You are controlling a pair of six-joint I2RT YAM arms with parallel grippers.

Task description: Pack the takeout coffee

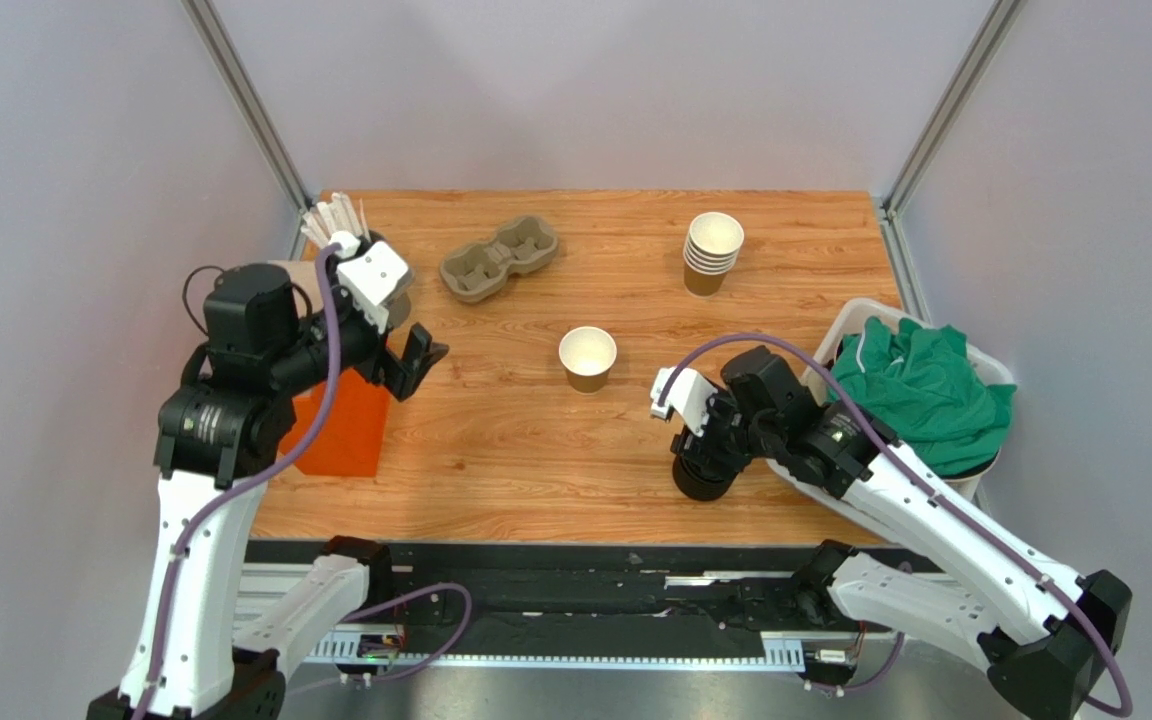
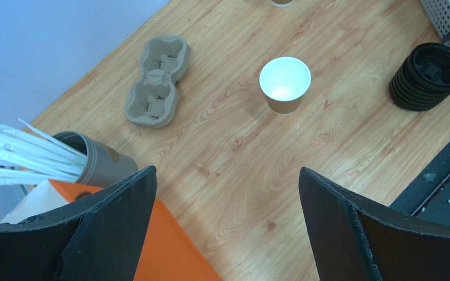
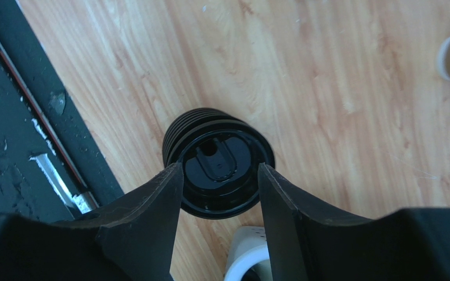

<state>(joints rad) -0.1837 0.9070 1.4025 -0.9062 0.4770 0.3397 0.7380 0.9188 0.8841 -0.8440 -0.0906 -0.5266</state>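
Observation:
No lidded cup shows. A lidless brown paper cup (image 1: pixel 587 357), white inside, stands upright mid-table; it also shows in the left wrist view (image 2: pixel 284 84). A stack of black lids (image 1: pixel 705 468) stands near the front edge, right of centre. My right gripper (image 1: pixel 695 444) is down over it, and in the right wrist view the gripper (image 3: pixel 217 175) is closing just above the top black lid (image 3: pixel 224 175), not yet gripping it. My left gripper (image 1: pixel 420 360) hangs open and empty above the table's left side, over an orange bag; it also shows in the left wrist view (image 2: pixel 227 193).
A pulp two-cup carrier (image 1: pixel 500 257) lies at the back, left of centre. A stack of lidless brown cups (image 1: pixel 713 251) stands at the back right. A holder of wrapped straws (image 1: pixel 336 228) and an orange bag (image 1: pixel 342 425) stand at the left. A white basket (image 1: pixel 860 318) with green cloth sits at the right.

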